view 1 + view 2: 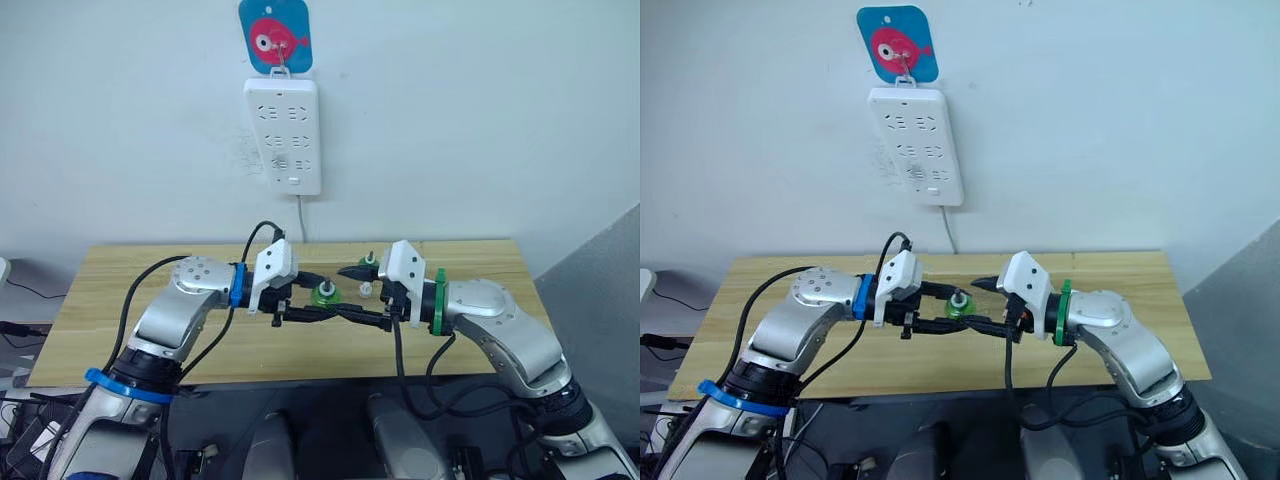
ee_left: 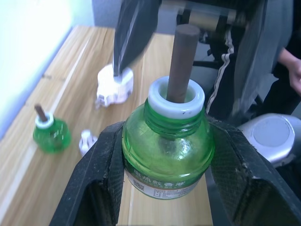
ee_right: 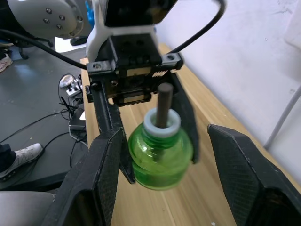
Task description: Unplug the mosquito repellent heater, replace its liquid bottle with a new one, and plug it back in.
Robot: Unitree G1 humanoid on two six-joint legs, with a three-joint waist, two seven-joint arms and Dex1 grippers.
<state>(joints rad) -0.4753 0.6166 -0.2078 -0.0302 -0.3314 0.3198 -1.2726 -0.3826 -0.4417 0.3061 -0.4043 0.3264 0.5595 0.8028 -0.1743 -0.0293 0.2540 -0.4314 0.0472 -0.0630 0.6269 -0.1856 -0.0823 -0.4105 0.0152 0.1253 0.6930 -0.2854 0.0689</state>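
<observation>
My left gripper [image 2: 164, 141] is shut on a translucent green bottle [image 2: 164, 150] with a white neck and a dark wick, held above the wooden table [image 1: 120, 290]. My right gripper [image 3: 167, 133] is open, one finger on each side of that same bottle [image 3: 160, 155]. A second green bottle [image 2: 51, 134] with a wick stands on the table, and a small whitish cap [image 2: 87, 141] lies next to it. I cannot tell which bottle is the new one. The white heater [image 2: 115, 87] lies on the table beyond the cap.
A long white power strip [image 1: 284, 135] hangs on the wall above the table's far edge, its cable running down behind it. A blue card with a red fish [image 1: 275, 35] hangs above the strip. A person's arm [image 2: 291, 70] is seen beyond the table's front.
</observation>
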